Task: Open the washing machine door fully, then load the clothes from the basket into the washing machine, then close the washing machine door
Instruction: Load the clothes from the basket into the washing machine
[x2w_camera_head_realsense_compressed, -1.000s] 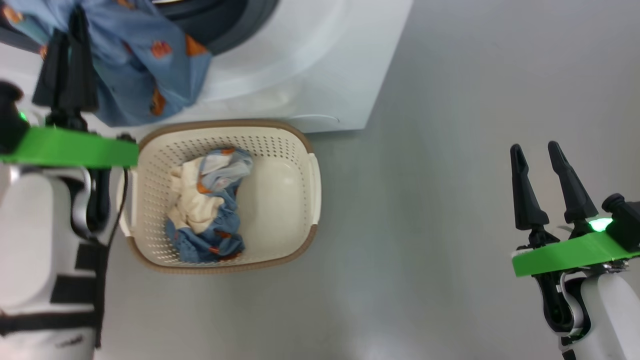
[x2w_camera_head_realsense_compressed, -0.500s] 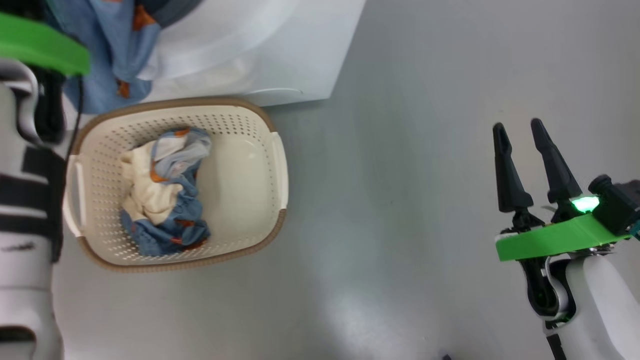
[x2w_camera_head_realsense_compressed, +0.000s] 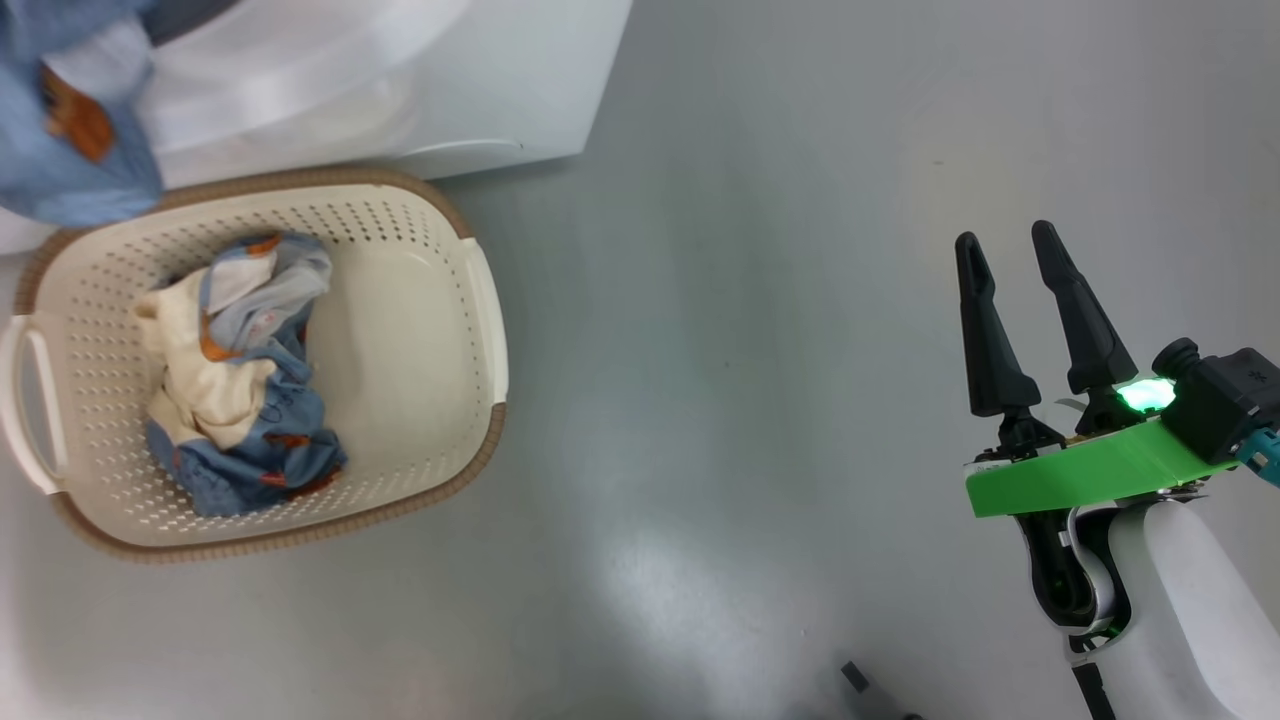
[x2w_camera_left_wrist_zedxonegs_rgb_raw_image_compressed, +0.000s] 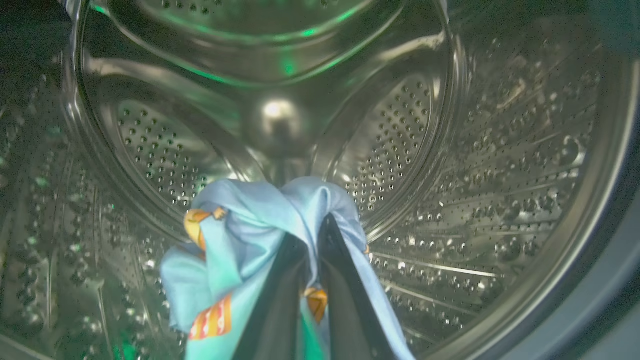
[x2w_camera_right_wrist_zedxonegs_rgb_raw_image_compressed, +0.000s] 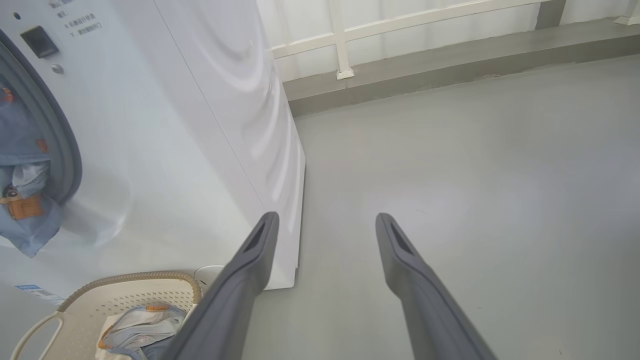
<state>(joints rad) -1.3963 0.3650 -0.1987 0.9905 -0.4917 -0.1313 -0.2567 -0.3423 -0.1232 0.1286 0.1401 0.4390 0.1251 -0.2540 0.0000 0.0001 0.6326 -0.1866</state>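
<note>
the right tool (x2w_camera_head_realsense_compressed: 1004, 236) has two long black fingers (x2w_camera_head_realsense_compressed: 990, 350) tapering to blunt tips, each with a slot sunk in its inner face. behind them sit a flat bright green plate (x2w_camera_head_realsense_compressed: 1080, 478), a boxy black camera block (x2w_camera_head_realsense_compressed: 1215, 395) beside a lit pale green light (x2w_camera_head_realsense_compressed: 1145, 393), a teal plug (x2w_camera_head_realsense_compressed: 1262, 450) and a rounded white forearm (x2w_camera_head_realsense_compressed: 1190, 610). the left tool (x2w_camera_left_wrist_zedxonegs_rgb_raw_image_compressed: 312, 229) has equally dark fingers.
</note>
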